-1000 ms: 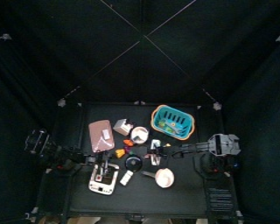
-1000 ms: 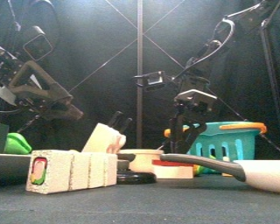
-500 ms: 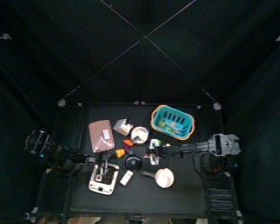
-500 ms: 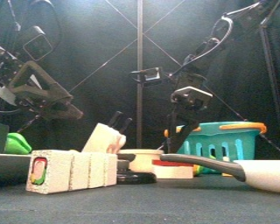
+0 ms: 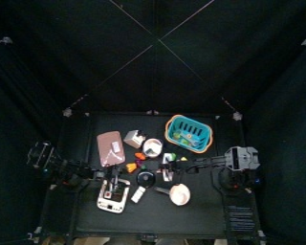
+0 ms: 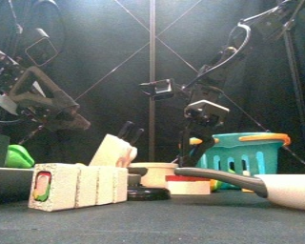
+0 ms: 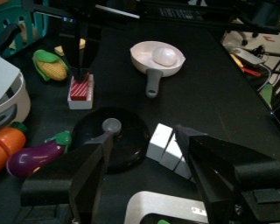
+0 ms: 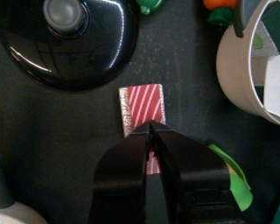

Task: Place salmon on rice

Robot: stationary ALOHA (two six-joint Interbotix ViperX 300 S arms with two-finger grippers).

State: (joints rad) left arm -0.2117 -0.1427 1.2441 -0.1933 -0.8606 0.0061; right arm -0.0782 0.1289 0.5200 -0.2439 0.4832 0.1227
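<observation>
Holding the closed right gripper [image 8: 153,140] jaws above the salmon, long axis in line with them, mid-table beside the black lid [image 8: 67,42], arm angled down from the right edge, left gripper [image 7: 149,162] resting open near the left edge.

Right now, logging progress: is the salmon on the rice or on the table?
On the rice: the salmon lies flat on the white rice block, right gripper's fingers closed above it.
</observation>
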